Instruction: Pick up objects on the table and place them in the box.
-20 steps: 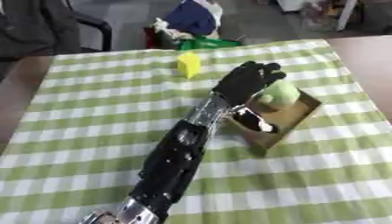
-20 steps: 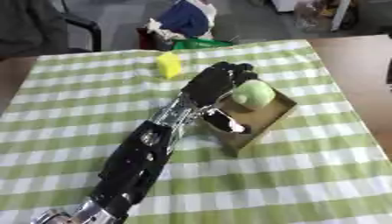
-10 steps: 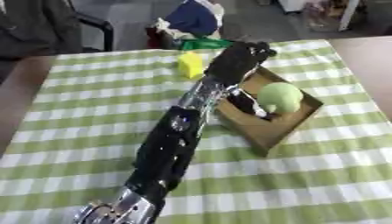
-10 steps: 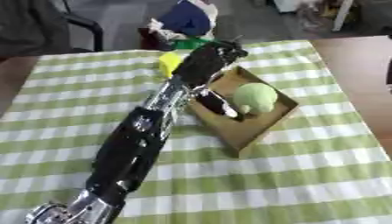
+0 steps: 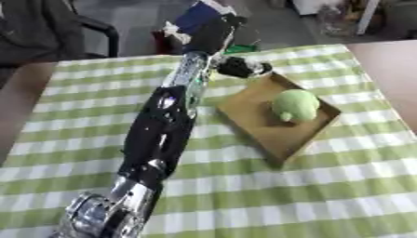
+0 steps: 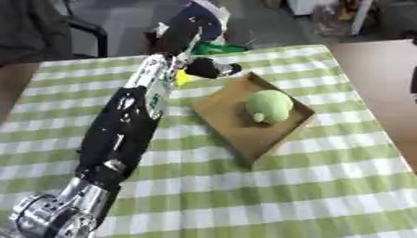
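Right eye view: left hand (image 6: pixel 185 32) grip unclear, arm hiding yellow block (image 6: pixel 182 79) beside box (image 6: pixel 224 120).

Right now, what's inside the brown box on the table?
The brown box holds one pale green, rounded object, lying towards its right side. The rest of the floor looks bare. The left hand hangs beyond the box's far corner, to the left, and covers none of the floor.
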